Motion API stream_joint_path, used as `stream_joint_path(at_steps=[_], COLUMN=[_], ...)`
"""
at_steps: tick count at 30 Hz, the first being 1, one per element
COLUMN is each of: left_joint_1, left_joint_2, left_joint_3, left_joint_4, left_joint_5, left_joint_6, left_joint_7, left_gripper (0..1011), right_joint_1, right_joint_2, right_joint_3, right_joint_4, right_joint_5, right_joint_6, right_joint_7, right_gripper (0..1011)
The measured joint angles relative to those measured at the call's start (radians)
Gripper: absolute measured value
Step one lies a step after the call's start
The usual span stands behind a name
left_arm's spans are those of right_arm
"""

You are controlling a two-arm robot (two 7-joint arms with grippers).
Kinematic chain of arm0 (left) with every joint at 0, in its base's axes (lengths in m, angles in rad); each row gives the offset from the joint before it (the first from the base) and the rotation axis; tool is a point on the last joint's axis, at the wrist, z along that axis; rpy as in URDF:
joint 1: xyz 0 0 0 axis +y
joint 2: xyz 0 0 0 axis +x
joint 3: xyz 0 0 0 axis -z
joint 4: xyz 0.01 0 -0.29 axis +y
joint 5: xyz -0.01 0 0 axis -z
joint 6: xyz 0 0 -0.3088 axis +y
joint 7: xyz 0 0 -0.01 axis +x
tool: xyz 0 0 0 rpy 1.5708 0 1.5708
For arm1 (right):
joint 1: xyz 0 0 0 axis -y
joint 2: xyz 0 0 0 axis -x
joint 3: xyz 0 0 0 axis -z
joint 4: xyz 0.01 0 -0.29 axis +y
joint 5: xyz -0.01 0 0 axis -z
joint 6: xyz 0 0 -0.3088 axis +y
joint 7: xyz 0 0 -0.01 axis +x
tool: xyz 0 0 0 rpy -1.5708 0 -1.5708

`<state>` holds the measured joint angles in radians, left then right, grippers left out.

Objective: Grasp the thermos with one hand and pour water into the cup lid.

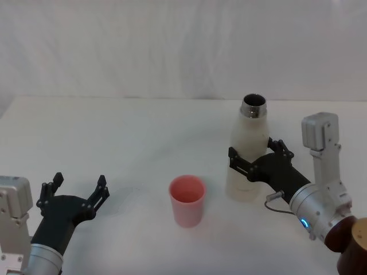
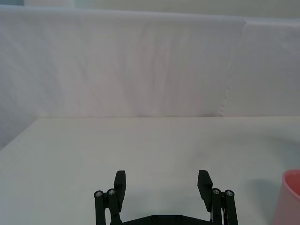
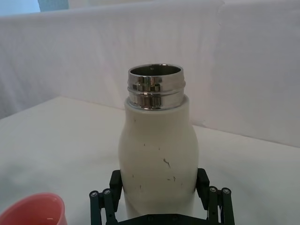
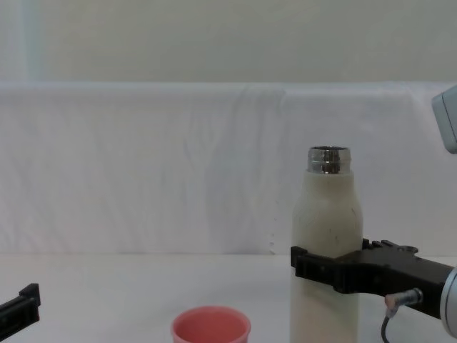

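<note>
Thermos [image 1: 248,152] as the landmark: it stands upright on the white worktop [image 1: 114,143], its cap off and the shiny threaded steel neck open at the top. The cream-white body carries a few small dark scuffs, seen close in the right wrist view [image 3: 158,154].

Around the lower half of the thermos sits the right hand [image 1: 252,162], reaching in from the thermos's right side. Its black fingers [image 3: 116,180] lie on either side of the body, wide open, so the hand does not have hold of the thermos. From the chest view the right hand [image 4: 321,266] crosses the thermos [image 4: 328,214] at about mid-height.

To the left of the thermos and a little nearer the robot stands the cup lid [image 1: 187,199], a small salmon-pink cup, upright with its mouth up, near the thermos but not touching it. In the chest view it [image 4: 211,327] sits just left of the thermos base.

Well to the left of the thermos, beyond the cup lid, the left hand [image 1: 77,192] hovers low over the worktop with its fingers [image 2: 120,183] spread wide, holding nothing.
</note>
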<state>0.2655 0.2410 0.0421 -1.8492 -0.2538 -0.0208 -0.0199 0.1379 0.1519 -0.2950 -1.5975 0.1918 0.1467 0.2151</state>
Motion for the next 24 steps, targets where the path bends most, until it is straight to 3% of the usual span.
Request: stream_joint_path(at_steps=[24], left_joint_1=[0.000], left_joint_2=[0.000], left_joint_3=[0.000], left_joint_4=[0.000], left_joint_5=[0.000], left_joint_6=[0.000], left_joint_7=[0.000], left_gripper=[1001], right_joint_1=[-0.050], right_joint_2=[0.029], right_joint_3=[0.010], right_joint_4=[-0.063], right_joint_5=[0.009], right_joint_6=[-0.015], right_joint_7=[-0.005], right_gripper=[1001])
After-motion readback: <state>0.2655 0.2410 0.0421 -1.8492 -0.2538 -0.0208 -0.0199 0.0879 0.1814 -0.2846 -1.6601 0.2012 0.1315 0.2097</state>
